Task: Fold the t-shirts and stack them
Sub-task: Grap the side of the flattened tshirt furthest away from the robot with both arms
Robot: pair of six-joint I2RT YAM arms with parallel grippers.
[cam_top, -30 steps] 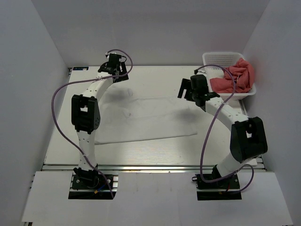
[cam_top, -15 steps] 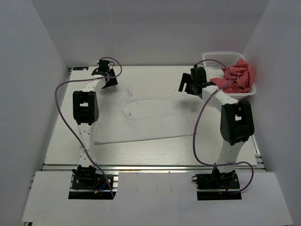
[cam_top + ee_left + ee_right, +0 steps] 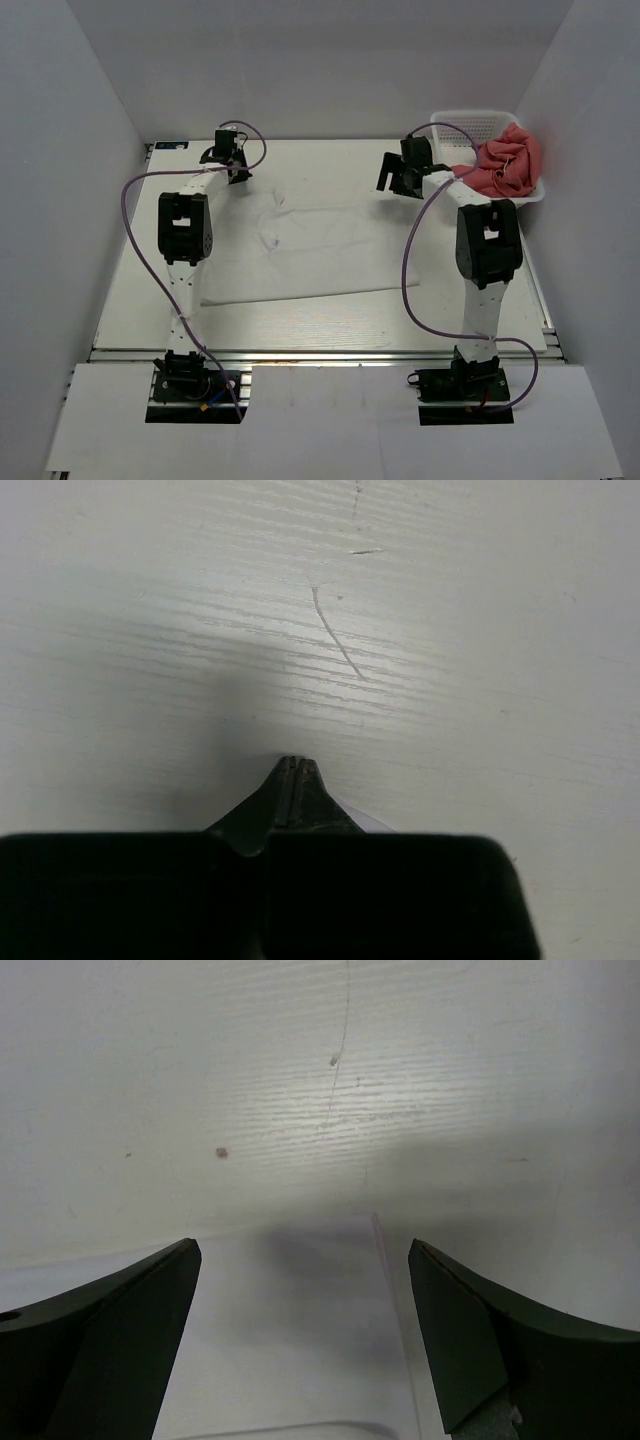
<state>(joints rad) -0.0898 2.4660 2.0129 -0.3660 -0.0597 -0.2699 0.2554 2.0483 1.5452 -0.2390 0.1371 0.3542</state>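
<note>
Near white t-shirt (image 3: 320, 250), left end effector (image 3: 297, 766) pressed together, right end effector (image 3: 302, 1250) spread

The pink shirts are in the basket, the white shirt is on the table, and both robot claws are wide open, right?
Not quite: the left gripper is shut, jaws pressed together, as the left wrist view shows. Only the right gripper is wide open. The rest is right.
</note>
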